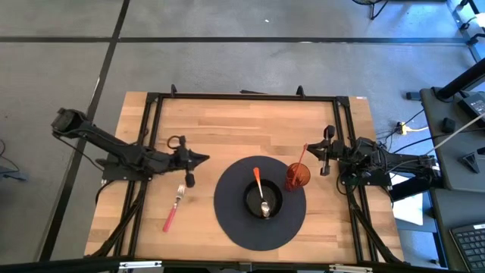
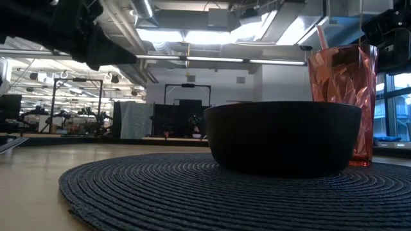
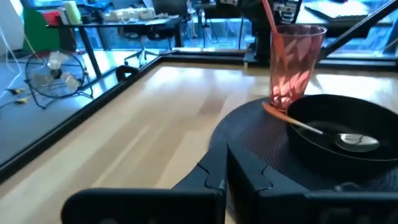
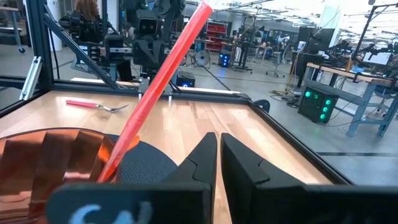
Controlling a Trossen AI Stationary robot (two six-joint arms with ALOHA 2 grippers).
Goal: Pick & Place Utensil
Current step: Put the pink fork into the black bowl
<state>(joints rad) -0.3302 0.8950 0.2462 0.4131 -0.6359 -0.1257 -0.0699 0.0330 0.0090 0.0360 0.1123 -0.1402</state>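
Note:
A fork (image 1: 174, 206) with a pink handle lies flat on the wooden table, left of a dark round placemat (image 1: 227, 220); the right wrist view shows the fork (image 4: 96, 106) too. On the mat stands a black bowl (image 1: 263, 199). In it lies a spoon (image 3: 348, 140) whose orange handle (image 1: 258, 180) leans over the rim. My left gripper (image 1: 203, 158) hovers shut, left of the mat and beyond the fork, holding nothing. My right gripper (image 1: 322, 152) waits shut at the table's right side.
A red faceted cup (image 1: 297, 176) with a red straw (image 4: 163, 81) stands on the mat's right part, between the bowl and my right gripper. Black frame rails (image 1: 242, 96) run along the table's edges. Bare wood lies on the far side of the mat.

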